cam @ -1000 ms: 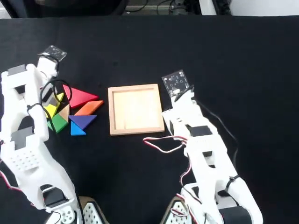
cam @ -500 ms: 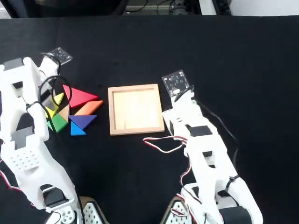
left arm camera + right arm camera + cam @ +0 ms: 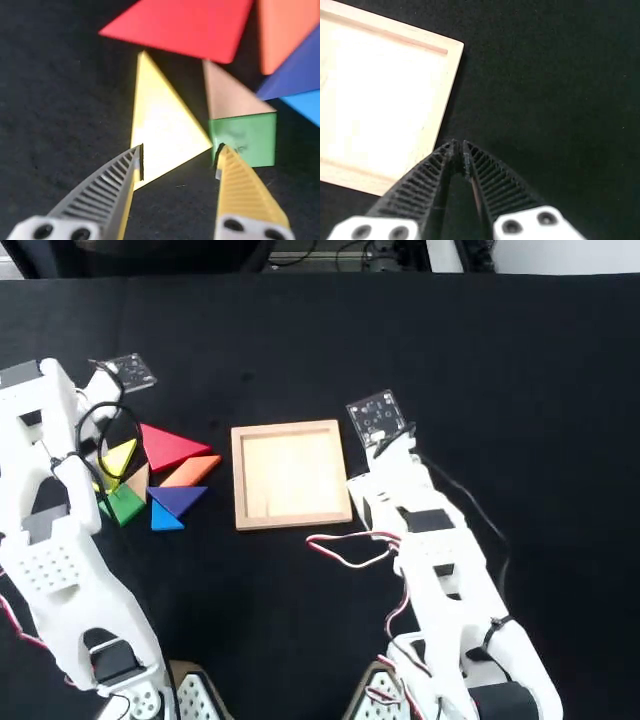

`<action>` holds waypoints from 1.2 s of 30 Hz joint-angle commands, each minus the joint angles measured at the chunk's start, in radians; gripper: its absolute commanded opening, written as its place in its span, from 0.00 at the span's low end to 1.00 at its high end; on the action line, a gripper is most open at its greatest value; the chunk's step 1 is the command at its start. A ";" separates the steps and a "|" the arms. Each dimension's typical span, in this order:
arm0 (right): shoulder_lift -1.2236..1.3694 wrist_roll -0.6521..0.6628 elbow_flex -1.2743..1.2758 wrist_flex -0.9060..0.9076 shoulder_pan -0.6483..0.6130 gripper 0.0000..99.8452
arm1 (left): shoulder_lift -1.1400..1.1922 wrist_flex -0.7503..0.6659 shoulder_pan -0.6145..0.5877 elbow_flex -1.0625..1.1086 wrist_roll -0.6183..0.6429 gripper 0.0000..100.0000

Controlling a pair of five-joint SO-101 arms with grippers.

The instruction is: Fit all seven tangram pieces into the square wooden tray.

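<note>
Right gripper: fingers pressed together, nothing between them. It hangs over the black table, just beside the tray at its near right corner.

Left gripper: fingers spread, nothing pinched. It is poised over the cluster of pieces. One tip sits at the yellow triangle's edge, the other at a corner of the green square. Contact with the pieces: cannot tell.

Pieces: all seven lie flat on the table left of the tray, outside it, packed close together.
- Blue triangle is nearest, touching the purple triangle just beyond it.
- The green square is at the near left of the group, with one edge against the tan triangle.
- The yellow triangle is beside the tan one, separated by a narrow dark gap.
- Orange parallelogram lies on the tray side, near the tray's left rim but apart from it.
- Red triangle, the largest, is farthest, with its point toward the tray.

The tray, square and of pale wood, sits flat between the two arms at mid-table. The left arm stands to the left of the pieces and the right arm rises from the near edge on the tray's right.
</note>
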 commanded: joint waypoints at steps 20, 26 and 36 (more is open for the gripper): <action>0.002 0.003 0.007 -0.021 -0.017 0.01 | 0.247 0.112 -0.004 -0.317 -0.198 0.25; 0.002 0.003 0.004 -0.021 -0.017 0.01 | 0.273 0.193 -0.004 -0.377 -0.258 0.25; 0.001 0.003 0.004 -0.021 -0.017 0.01 | 0.373 0.086 0.013 -0.484 -0.118 0.26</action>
